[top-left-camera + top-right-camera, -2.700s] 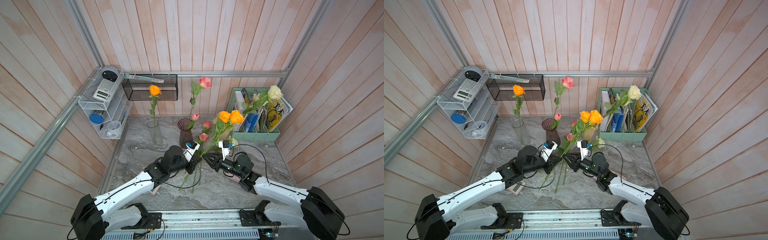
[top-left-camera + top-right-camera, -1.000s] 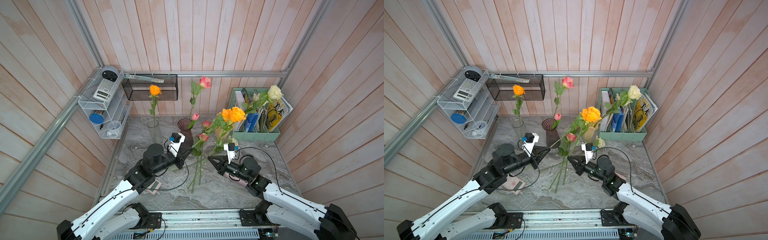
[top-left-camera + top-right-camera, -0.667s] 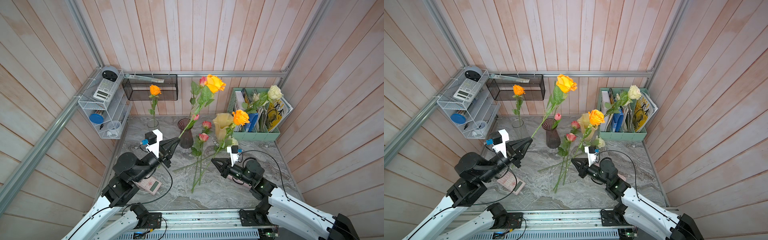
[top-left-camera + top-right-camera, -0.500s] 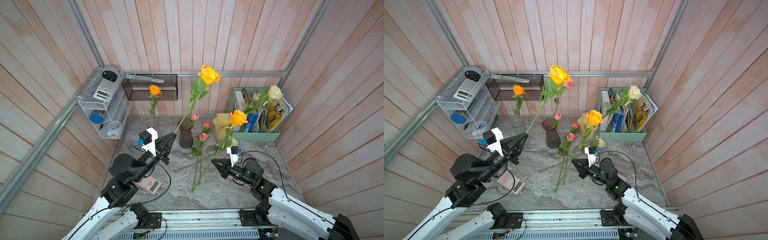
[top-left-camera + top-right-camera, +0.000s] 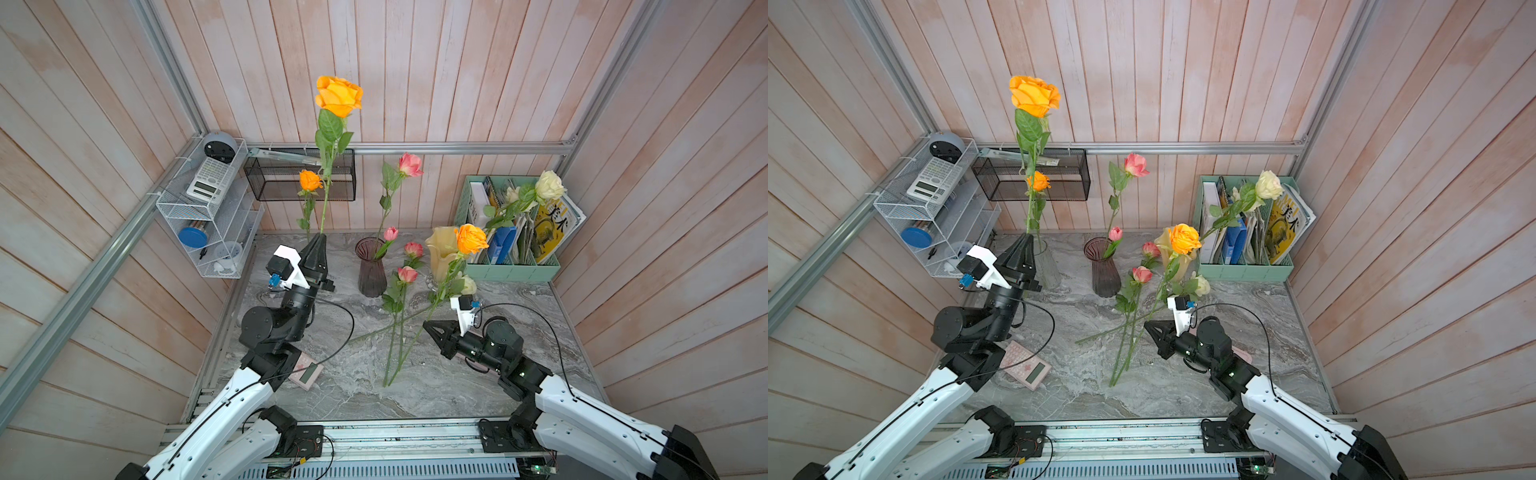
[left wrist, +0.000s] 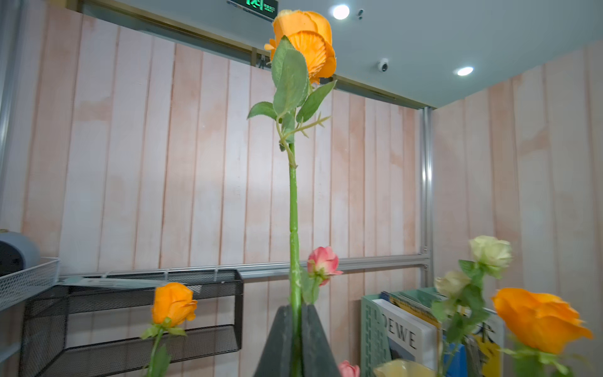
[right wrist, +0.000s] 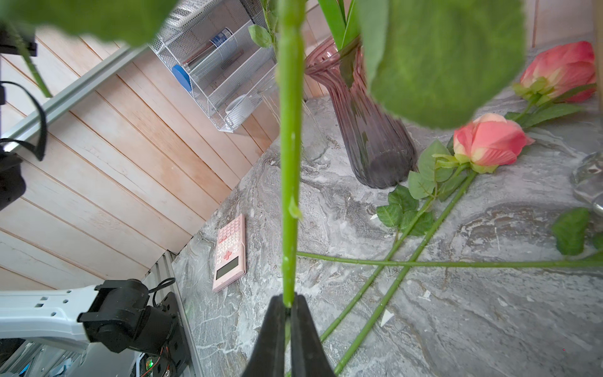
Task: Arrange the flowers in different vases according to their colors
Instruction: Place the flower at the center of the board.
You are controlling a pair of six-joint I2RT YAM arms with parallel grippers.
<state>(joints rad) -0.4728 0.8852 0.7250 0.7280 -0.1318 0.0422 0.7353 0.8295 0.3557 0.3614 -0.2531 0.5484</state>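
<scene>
- Beside the clear vase (image 5: pixel 1048 266), in both top views, a tall orange rose (image 5: pixel 338 96) is held upright by the left claw (image 5: pixel 319 237). The claw is closed narrowly on the stem. A smaller orange rose (image 5: pixel 310 180) is already stood in that vase.
- By judgement, the stem's lower end, hidden below the claw, is to be lined up over the rim and lowered straight, so that the standing rose is not knocked.
- Nearer the front, the right claw (image 5: pixel 428 327) is shut on the stem of a second orange rose (image 5: pixel 471 238), slanted over the counter (image 5: pixel 415 390). It is best kept clear until the vase mouth is free.
- Two large black Chinese characters are printed on a yellow magazine (image 5: pixel 555 226) in the green file holder (image 5: pixel 511 270); they are not surely read.
- From the left wrist, the stem is seen pinched between the closed jaws, near vertical. Letters ending in "EWE" are read on a white book (image 6: pixel 404 339), its start being cut off.
- From the right wrist, the green stem is seen clamped at the claw's tip. Pink roses (image 7: pixel 486 143) are laid on the counter by the purple vase (image 7: pixel 372 130). Nothing on the pink calculator (image 7: pixel 229 253) is legible.
</scene>
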